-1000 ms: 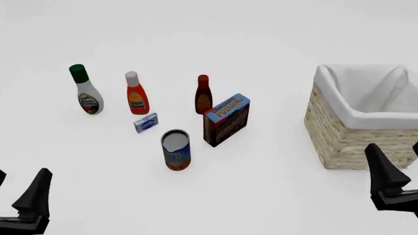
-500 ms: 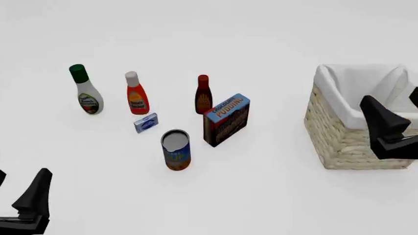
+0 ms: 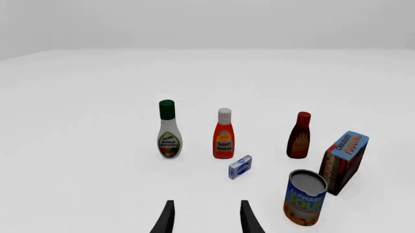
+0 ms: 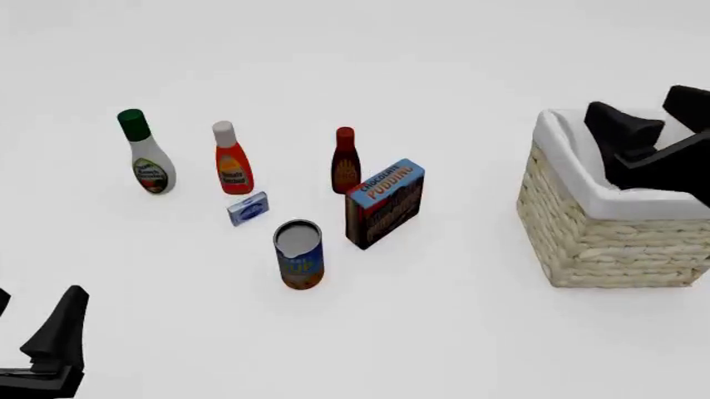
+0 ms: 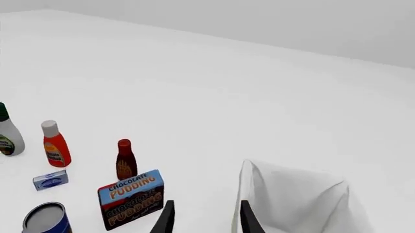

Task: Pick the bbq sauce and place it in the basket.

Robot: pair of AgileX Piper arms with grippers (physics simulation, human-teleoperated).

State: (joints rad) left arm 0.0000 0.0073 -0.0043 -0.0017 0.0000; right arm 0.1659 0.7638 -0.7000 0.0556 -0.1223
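Note:
The bbq sauce [image 4: 345, 162], a dark brownish-red bottle with a red cap, stands upright mid-table; it also shows in the left wrist view [image 3: 300, 136] and the right wrist view [image 5: 125, 161]. The basket [image 4: 599, 241], wicker with a white lining [image 5: 292, 194], sits at the right. My right gripper [image 4: 653, 112] hangs open and empty over the basket, well right of the sauce, and its fingers reach into the right wrist view [image 5: 205, 216]. My left gripper [image 4: 28, 328] rests open at the near left corner, far from the bottle, as the left wrist view [image 3: 206, 216] also shows.
A white bottle with a green cap [image 4: 145, 158] and an orange-red bottle with a white cap [image 4: 231, 162] stand left of the sauce. A chocolate pudding box [image 4: 384, 204] stands right beside it, a soup can [image 4: 298, 253] and a small blue box [image 4: 248, 209] nearer.
My right gripper has risen and moved forward, from low in front of the basket to above its opening. The left gripper and all objects stay put.

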